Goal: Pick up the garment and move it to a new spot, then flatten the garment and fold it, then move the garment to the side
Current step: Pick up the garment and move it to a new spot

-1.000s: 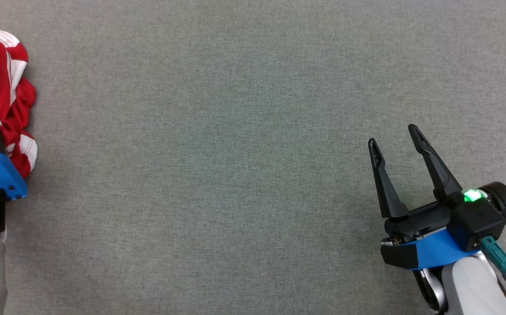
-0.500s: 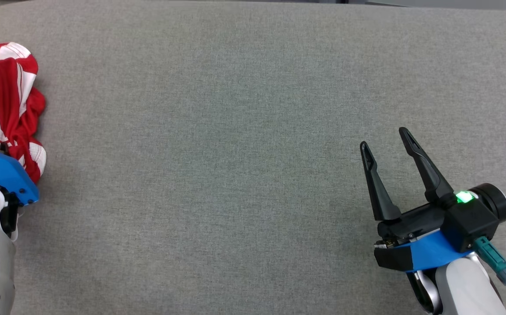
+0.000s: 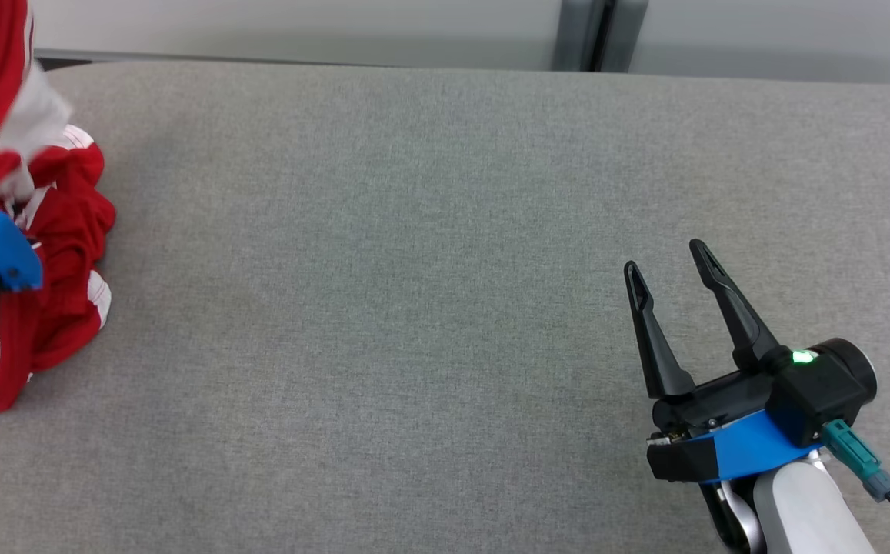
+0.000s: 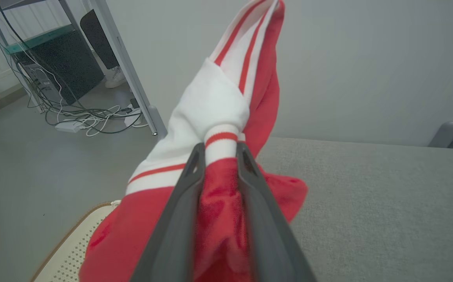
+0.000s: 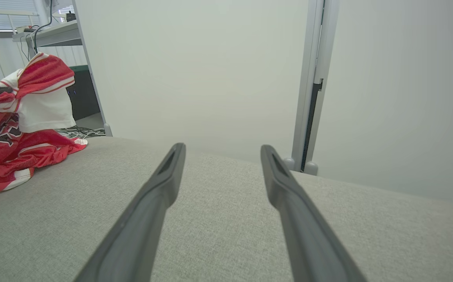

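At the middle of the left wrist view: my left gripper [image 4: 220, 149] is clamped on a bunched fold of the garment [image 4: 218, 105], with red and white cloth squeezed between the jaws.
Grip: it holds a thick wad, not an edge. I judge it firm enough to carry, though it gives me no hem to work from afterwards.
Garment: it is at the far left edge of the head view. Its upper part hangs from my grip and its lower folds lie on the table [image 3: 414, 269].
Lift: I should go higher until the trailing cloth clears the table, so nothing drags or catches near the corner.
Path: I should carry it slowly toward the bare middle of the frame, so the hanging cloth does not swing.
Lower right of the head view: my right gripper [image 3: 664, 256] is released, jaws wide, well apart from the garment. It is free to take a loose edge once the cloth is down.
Top of the frame: the table's far edge is there, and I should set the garment down short of it.
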Controlling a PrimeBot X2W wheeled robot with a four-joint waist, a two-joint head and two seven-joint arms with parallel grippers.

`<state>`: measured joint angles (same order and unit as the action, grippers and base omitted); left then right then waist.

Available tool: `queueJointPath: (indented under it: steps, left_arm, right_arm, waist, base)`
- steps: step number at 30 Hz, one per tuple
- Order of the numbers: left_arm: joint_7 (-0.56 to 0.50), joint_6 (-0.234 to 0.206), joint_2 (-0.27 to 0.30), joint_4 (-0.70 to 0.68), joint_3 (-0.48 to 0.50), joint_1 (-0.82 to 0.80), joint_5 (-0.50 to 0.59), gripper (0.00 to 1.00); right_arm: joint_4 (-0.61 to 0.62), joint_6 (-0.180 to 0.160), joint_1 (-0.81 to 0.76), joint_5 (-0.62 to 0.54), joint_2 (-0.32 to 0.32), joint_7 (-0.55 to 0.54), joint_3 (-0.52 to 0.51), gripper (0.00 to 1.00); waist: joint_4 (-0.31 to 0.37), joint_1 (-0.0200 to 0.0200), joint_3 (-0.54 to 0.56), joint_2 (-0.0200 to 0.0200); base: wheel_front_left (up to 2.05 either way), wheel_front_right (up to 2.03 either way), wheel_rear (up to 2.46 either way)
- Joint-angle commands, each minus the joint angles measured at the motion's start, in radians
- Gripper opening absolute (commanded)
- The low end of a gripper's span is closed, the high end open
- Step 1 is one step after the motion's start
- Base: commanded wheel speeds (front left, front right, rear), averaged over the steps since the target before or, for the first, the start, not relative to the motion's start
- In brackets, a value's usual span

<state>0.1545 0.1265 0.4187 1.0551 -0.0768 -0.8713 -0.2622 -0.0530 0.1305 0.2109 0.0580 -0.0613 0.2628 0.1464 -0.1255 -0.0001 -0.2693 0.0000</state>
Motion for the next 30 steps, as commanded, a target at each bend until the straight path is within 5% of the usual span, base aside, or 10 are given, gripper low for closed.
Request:
queueJointPath:
  steps: [1,10,17,30]
  left_arm:
    - [0.027,0.004,0.014,-0.035,-0.019,-0.03,0.003,0.0]
    - [0.095,0.004,0.039,-0.289,-0.103,-0.071,0.003,0.0]
    - [0.071,0.004,0.04,-0.562,-0.175,-0.096,-0.03,0.0]
    - [-0.047,-0.01,-0.07,-0.769,-0.291,-0.077,-0.04,0.0]
  right_arm:
    - [-0.005,0.0,-0.015,0.012,0.004,0.003,0.001,1.0]
    - [-0.009,0.0,-0.039,0.037,0.01,0.003,0.0,1.0]
    - [-0.007,0.0,-0.055,0.093,0.011,0.003,0.017,1.0]
    - [-0.011,0.0,-0.037,0.155,0.011,0.003,0.047,1.0]
  waist:
    - [0.009,0.0001,0.018,0.0]
    - [0.05,0.0001,0.075,0.0]
    - [0.161,0.0001,0.108,0.0]
    - [0.336,0.0001,0.087,0.0]
  base:
    - [0.0,0.0,0.0]
    - [0.0,0.0,0.0]
    - [0.0,0.0,0.0]
    - [0.0,0.0,0.0]
